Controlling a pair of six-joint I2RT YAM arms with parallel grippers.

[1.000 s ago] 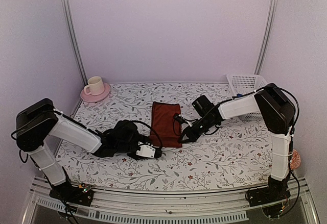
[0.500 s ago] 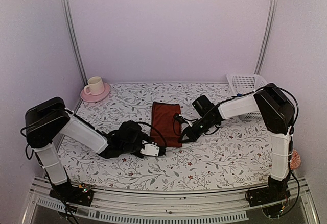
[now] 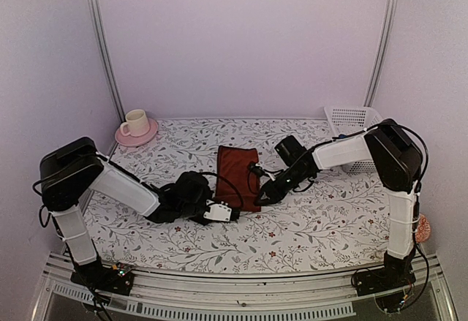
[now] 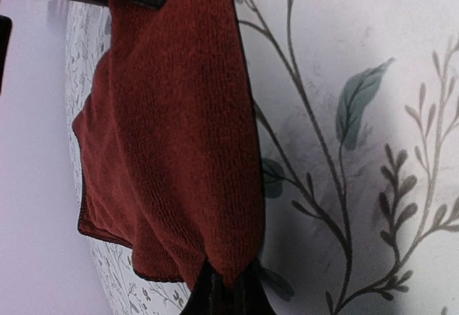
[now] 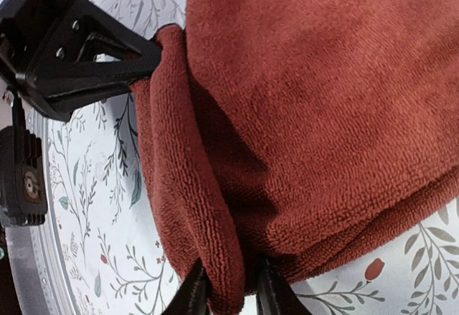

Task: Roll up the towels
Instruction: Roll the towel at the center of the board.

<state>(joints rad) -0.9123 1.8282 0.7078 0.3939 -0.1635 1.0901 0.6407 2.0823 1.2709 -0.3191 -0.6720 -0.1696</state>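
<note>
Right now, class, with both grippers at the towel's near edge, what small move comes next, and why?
Probably lift that edge slightly and turn it over toward the far end, starting the roll. The left gripper pinches the towel at its near edge, the right gripper is opening around it, and the towel lies mostly flat, not yet rolled.

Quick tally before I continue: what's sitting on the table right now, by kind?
maroon towel: 1
cup: 1
saucer: 1
basket: 1
Total: 4
A bit of a second towel, a blue one, is in view in the basket.
</note>
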